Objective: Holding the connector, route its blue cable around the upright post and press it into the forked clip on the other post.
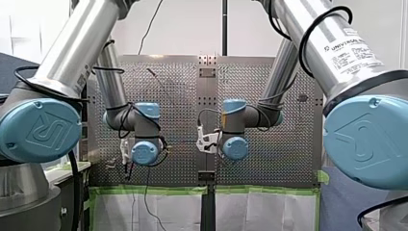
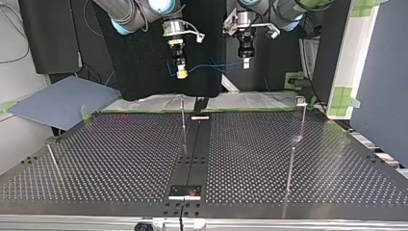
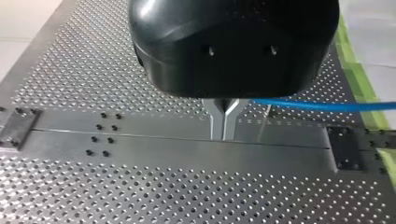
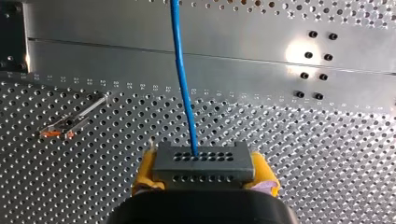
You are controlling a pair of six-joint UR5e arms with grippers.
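So, both grippers hover in the upper middle of the top view, well above the table (image 2: 120, 159), with nothing routed yet. My right gripper (image 2: 182, 72) has its yellow pads clamped on the connector (image 4: 204, 164), a grey block with rows of small holes. The blue cable (image 4: 183, 79), thin and smooth, leaves its face and runs across to my left gripper (image 3: 223, 136), whose metal fingers are closed to a point, apparently pinching it. I'd lower both together, keep the span lightly taut, and sweep it behind the upright post (image 2: 183, 118) at centre before heading for the headed post (image 2: 301, 113) at upper right.
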